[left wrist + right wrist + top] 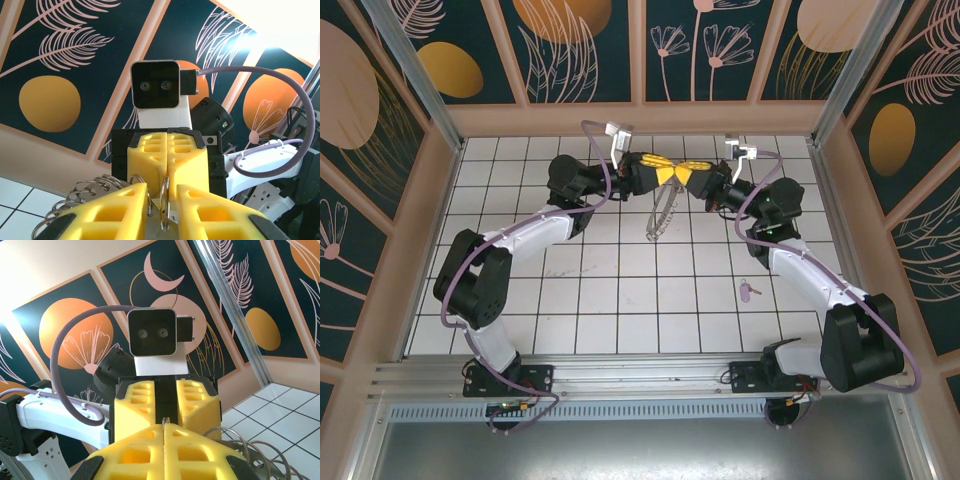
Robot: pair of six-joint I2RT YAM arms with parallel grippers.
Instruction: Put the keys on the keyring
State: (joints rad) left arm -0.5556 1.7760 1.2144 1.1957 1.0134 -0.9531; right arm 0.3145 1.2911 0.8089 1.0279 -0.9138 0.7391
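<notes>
My two grippers meet tip to tip above the far middle of the tiled floor. The right gripper (687, 180) (164, 427) is shut on a thin ring of the keyring (660, 214), whose chain loop hangs below the two grippers. My left gripper (671, 174) (161, 194) faces it with its yellow jaws apart. One metal ring of the keyring (164, 200) stands in that gap, clear of both pads. More of its rings bunch beside the left finger (85, 197). A small lilac-pink key (748, 290) lies on the tiles at the right, away from both grippers.
The white tiled floor (620, 300) is walled by patterned panels (590, 50) on three sides. Purple cables (600, 160) arch over both wrists. The arm bases sit at the near edge, on a metal rail (640, 375).
</notes>
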